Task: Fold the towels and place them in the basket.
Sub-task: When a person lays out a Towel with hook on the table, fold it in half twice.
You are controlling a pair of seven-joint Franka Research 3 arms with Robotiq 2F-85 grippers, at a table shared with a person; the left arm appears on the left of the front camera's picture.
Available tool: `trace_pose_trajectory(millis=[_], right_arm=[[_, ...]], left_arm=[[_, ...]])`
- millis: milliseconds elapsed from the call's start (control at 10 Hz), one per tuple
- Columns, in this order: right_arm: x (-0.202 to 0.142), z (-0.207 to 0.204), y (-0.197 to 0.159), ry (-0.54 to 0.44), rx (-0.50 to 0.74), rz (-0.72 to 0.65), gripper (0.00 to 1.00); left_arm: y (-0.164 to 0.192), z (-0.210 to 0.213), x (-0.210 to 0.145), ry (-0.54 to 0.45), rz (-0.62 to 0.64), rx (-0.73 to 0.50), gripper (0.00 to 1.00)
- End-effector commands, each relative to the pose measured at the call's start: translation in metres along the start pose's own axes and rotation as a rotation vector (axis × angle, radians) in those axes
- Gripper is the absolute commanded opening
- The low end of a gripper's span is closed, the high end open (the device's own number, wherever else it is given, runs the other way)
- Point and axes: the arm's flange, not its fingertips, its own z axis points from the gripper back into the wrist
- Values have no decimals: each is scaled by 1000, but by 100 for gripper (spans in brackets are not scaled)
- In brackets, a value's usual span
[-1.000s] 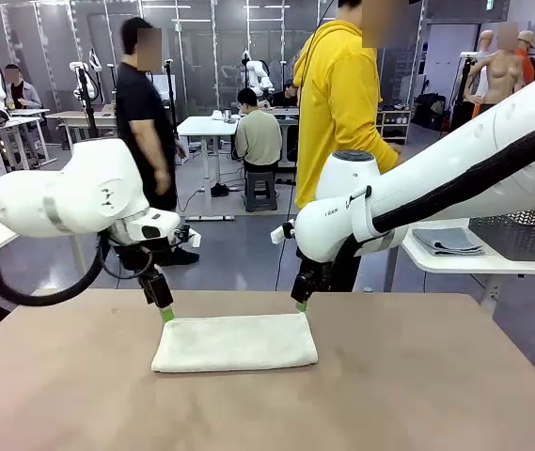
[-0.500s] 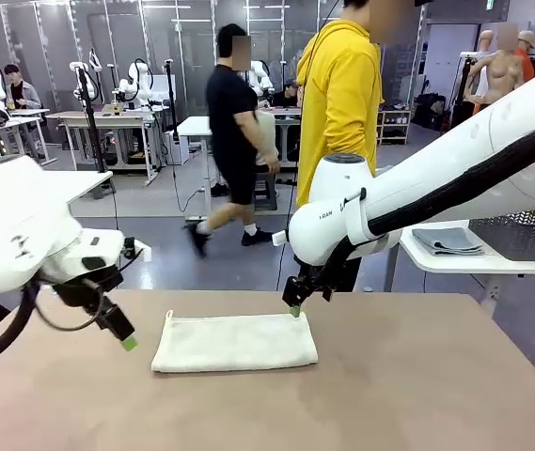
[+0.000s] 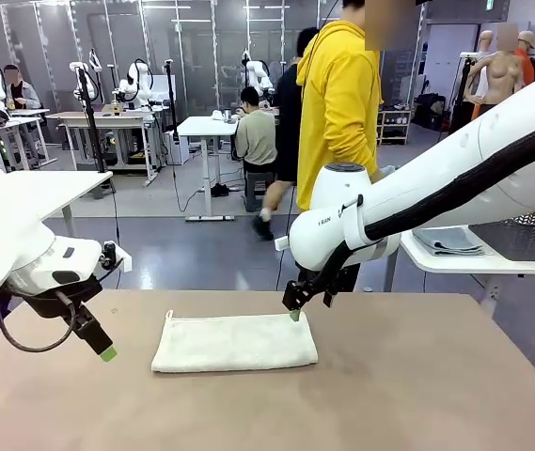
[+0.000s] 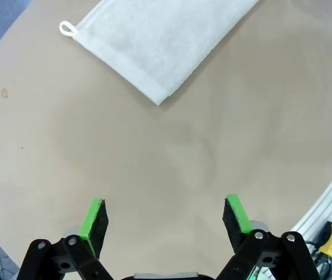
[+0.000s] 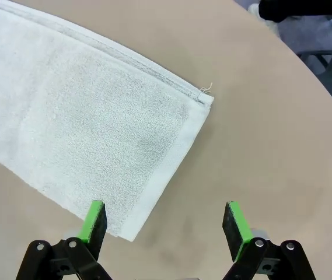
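1. Front view: we see the cream towel [image 3: 234,342] lying flat on the table [image 3: 417,395], its long axis running left to right across the middle. The right gripper [image 3: 294,315] hangs at the towel's far right corner, above it and not touching it. The left gripper [image 3: 107,353] is well above bare table, off the towel's left short edge and clearly apart from it. So the right arm is the nearer one. The blue-grey towel [image 3: 448,241] lies on a side table at the right, beside the basket [image 3: 521,237], well apart from both arms.

2. Left wrist view: the left gripper [image 4: 166,213] has its jaws spread wide with nothing between them. The cream towel [image 4: 166,35] lies ahead, at the top, with bare table between. Its short end, with the corner loop [image 4: 66,27], faces us at a slant.

3. Right wrist view: the right gripper [image 5: 164,219] is also spread wide and empty. The cream towel [image 5: 90,128] lies ahead and to the left. One green pad [image 5: 94,219] sits over the towel's near corner, the other over bare table. In our judgement, any further fold needs the left arm brought back to the loop end.
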Motion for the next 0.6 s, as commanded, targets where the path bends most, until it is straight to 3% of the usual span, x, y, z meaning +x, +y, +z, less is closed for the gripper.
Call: trace_pose_trajectory(millis=[0,500], right_arm=[[-2,4,0,2,-7,11,100],[0,-15,4,30,8,-105,100]], left_arm=[[1,-3,9,-2,24,-1,100],[1,-3,9,-2,24,-1,100]])
